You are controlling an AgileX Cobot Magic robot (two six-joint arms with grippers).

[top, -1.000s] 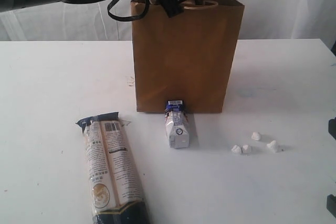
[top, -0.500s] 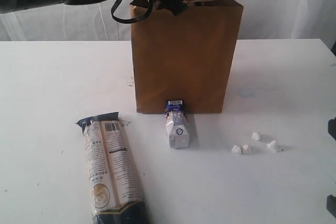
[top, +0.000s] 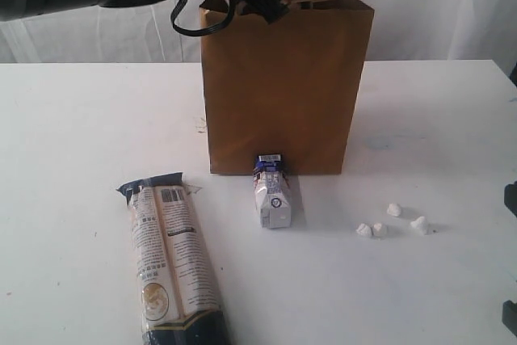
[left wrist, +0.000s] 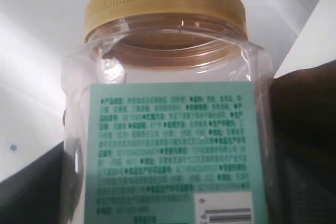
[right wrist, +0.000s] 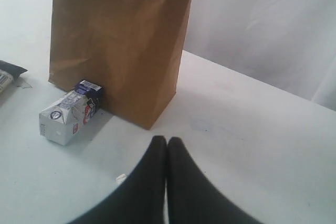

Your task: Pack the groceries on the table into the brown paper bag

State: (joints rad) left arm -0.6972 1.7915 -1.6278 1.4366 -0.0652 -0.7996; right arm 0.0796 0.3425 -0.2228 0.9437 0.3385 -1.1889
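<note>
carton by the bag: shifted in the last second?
No. The small blue-white carton keeps its place: blue end at the foot of the brown paper bag, same gap to the long cream-black packet.

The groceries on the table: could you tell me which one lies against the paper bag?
The small blue-white carton, its blue end at the foot of the brown paper bag; the long cream-black packet lies well apart from it.

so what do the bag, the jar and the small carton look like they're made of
bag: matte brown kraft paper, with soft creases and folded edges.
jar: clear and glossy, probably plastic rather than glass, going by the thin moulded shoulders; lid looks like ribbed yellow plastic.
carton: printed coated paperboard, with folded, sealed ends.
</note>
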